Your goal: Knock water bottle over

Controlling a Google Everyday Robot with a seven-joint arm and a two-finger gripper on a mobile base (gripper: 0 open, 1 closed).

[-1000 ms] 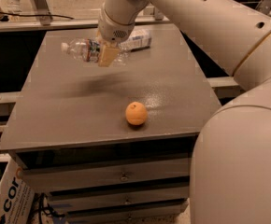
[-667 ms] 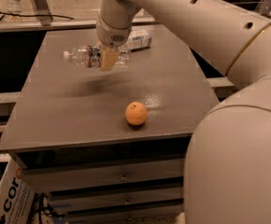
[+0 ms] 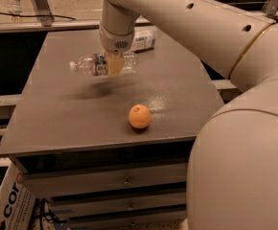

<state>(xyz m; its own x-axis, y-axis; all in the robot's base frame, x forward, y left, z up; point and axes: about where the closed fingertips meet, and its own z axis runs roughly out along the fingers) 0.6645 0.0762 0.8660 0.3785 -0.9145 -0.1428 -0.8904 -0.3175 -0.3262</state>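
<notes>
Currently the water bottle (image 3: 93,64) lies horizontal in the air, a little above the back part of the table (image 3: 177,90). Its white cap (image 3: 73,66) points to the left side of the picture and its base points to the right. The narrow colored label band is visible near the middle of the clear ribbed body. A soft dark shadow (image 3: 93,91) falls on the table surface under the bottle, apart from it, so the bottle does not touch the table.

The gripper (image 3: 114,65) comes down from above and is clamped around the bottle just to the right of the label. One tan finger (image 3: 114,69) crosses the front of the bottle; the other finger is hidden behind it. The large pale arm (image 3: 201,28) reaches to the gripper from the right and fills the right side of the view.

Behind the gripper, near the far edge of the table, lies another bottle (image 3: 144,39) with a big white-and-blue label. An orange (image 3: 139,117) sits near the front edge of the table, well apart from the water bottle. Under the tabletop there are drawers (image 3: 124,181), and a white box (image 3: 12,207) with dark letters stands at the lower left.
</notes>
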